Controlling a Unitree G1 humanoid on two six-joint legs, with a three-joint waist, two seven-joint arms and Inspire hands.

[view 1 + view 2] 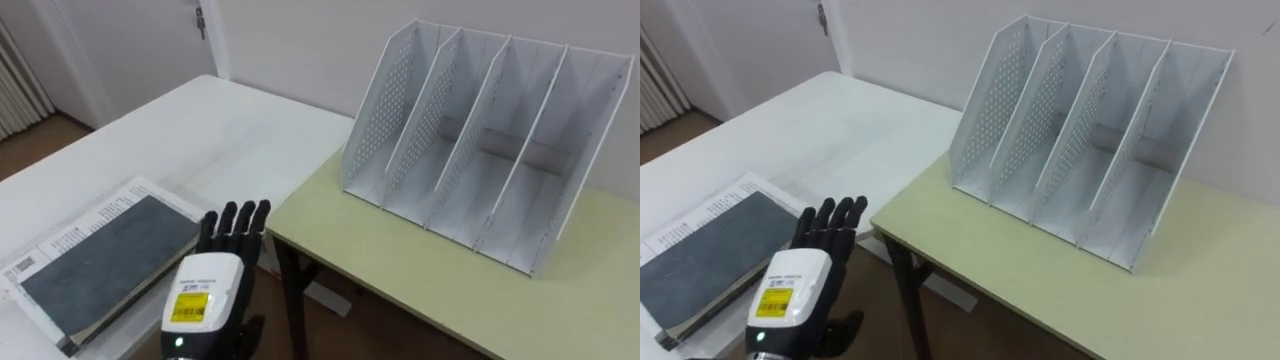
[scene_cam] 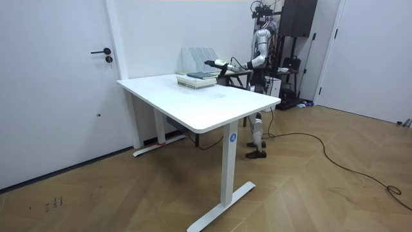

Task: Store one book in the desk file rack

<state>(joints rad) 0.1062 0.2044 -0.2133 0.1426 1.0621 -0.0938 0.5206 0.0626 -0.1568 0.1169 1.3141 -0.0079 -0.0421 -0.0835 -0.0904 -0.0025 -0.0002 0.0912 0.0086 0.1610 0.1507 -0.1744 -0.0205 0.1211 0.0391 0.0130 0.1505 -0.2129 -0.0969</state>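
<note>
Left hand [image 1: 207, 292], fingers straight, just beside book [image 1: 110, 255], file rack [image 1: 480, 150] well apart

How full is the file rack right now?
Empty. Every slot of the file rack is bare; the book lies flat on the white table, by the left hand.

The left hand [image 1: 205, 290] has a silver-white back with a yellow label and black fingers [image 1: 232, 225].

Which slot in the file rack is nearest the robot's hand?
The leftmost slot, beside the perforated end wall: the left hand is off to that side, the other slots farther right.
</note>
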